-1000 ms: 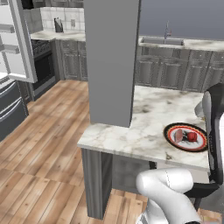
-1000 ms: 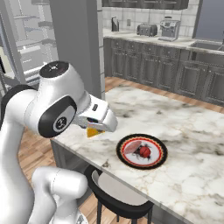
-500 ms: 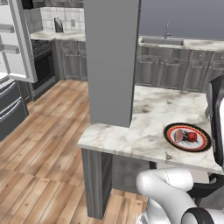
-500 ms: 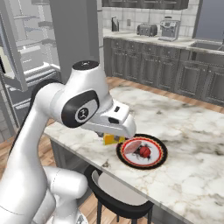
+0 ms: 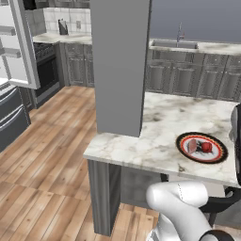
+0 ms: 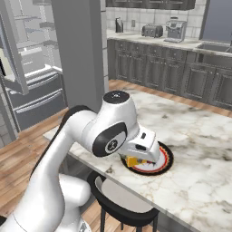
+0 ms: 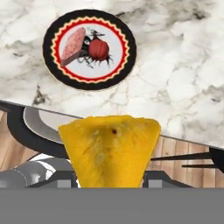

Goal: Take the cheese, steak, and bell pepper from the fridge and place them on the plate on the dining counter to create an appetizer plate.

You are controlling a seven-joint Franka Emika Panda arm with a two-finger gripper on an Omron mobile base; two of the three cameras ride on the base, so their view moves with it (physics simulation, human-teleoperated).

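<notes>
Gripper pinches cheese between jaws. Plate lies ahead, slightly left in hand view; steak and bell pepper on it, free white area toward right.

The plate sits on the dining counter close to its near edge, and on it the steak and the bell pepper lie side by side, with a small gap between them. The cheese hangs above the counter's near edge, short of the plate, with a stool tucked under the counter right below it. A pillar stands on the counter's left end, the fridge is off to the far left with its door open, and the sink counter runs along the back wall behind.
</notes>
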